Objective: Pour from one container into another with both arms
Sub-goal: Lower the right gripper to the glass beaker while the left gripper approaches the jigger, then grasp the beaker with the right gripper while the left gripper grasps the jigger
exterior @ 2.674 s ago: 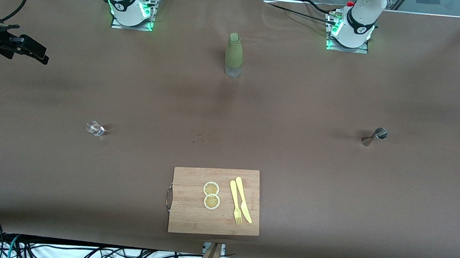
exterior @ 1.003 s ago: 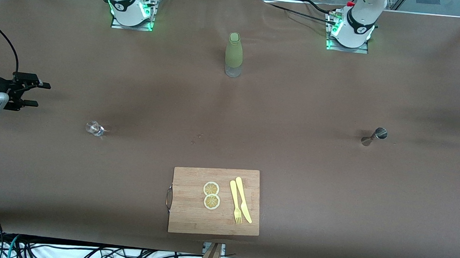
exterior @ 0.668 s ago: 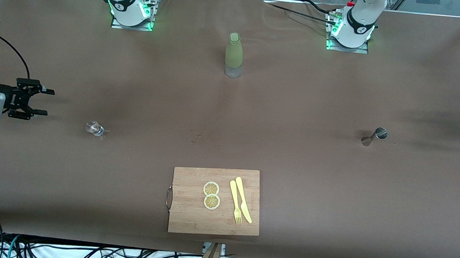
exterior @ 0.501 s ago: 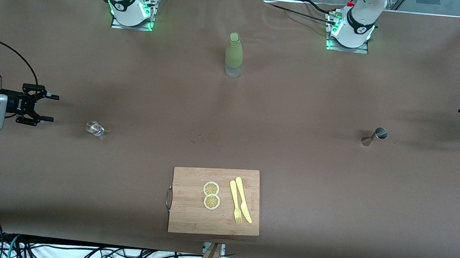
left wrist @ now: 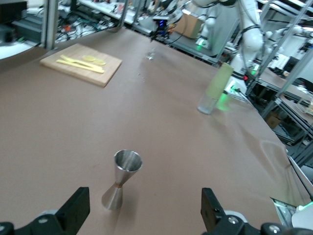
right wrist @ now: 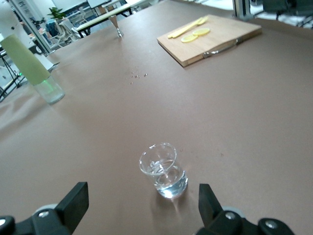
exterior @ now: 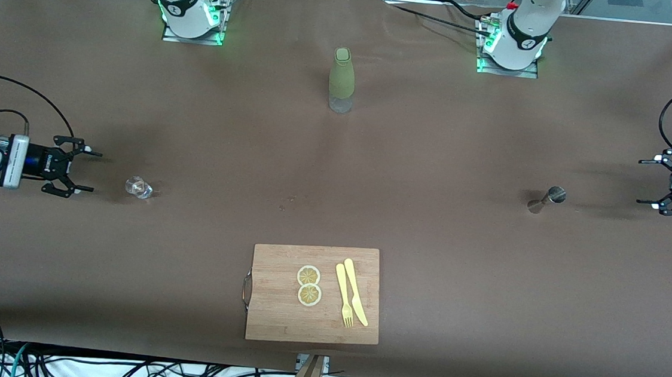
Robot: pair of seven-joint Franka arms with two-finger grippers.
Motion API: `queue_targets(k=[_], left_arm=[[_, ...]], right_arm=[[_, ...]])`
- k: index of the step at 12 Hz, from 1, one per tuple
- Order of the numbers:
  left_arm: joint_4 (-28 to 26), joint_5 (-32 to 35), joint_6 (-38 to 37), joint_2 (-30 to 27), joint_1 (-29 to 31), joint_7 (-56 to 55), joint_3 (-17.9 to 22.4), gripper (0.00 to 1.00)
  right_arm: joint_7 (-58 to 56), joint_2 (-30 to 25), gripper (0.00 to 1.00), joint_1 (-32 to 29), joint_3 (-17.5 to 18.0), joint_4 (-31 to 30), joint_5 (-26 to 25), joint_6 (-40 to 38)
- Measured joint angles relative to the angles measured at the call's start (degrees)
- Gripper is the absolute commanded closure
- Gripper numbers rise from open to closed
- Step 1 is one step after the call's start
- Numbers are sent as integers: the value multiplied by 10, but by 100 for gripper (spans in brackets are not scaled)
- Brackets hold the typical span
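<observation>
Glass (exterior: pixel 139 187): small clear tumbler, standing at the left of the front view; apparently a little liquid inside. Judged light, fragile and slippery; grip across the wall at mid-height.
Jigger (exterior: pixel 546 199): steel double cone, standing at the right of the front view. Judged light, rigid and prone to tipping; take it at the narrow waist.
Right gripper (exterior: pixel 75 167): low over the table at the left edge of the front view, just beside the glass, fingers spread wide, empty; glass centred between them in the right wrist view (right wrist: pixel 164 170).
Left gripper (exterior: pixel 654 183): at the right edge of the front view, near the jigger, wide, empty; jigger lies ahead in the left wrist view (left wrist: pixel 122 179).
Arm pose: both wrists slanted downward, fingers pointing toward the table centre.
</observation>
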Motion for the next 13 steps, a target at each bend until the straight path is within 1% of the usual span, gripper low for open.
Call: queue_targets(k=[3, 5, 7, 10, 13], left_arm=[[-28, -22, -2, 12, 7, 80, -1, 0], [-53, -32, 0, 20, 9, 109, -1, 0], [-80, -49, 14, 30, 15, 132, -1, 0], [-111, -113, 57, 52, 21, 173, -1, 0], [-121, -121, 83, 64, 20, 220, -2, 0]], right_arm=[[-106, 38, 0, -1, 1, 0, 43, 3], [-147, 60, 0, -1, 10, 0, 57, 26], [-162, 66, 0, -2, 27, 0, 59, 55], [-162, 67, 0, 0, 46, 2, 59, 67], [-162, 72, 0, 6, 50, 2, 59, 67]])
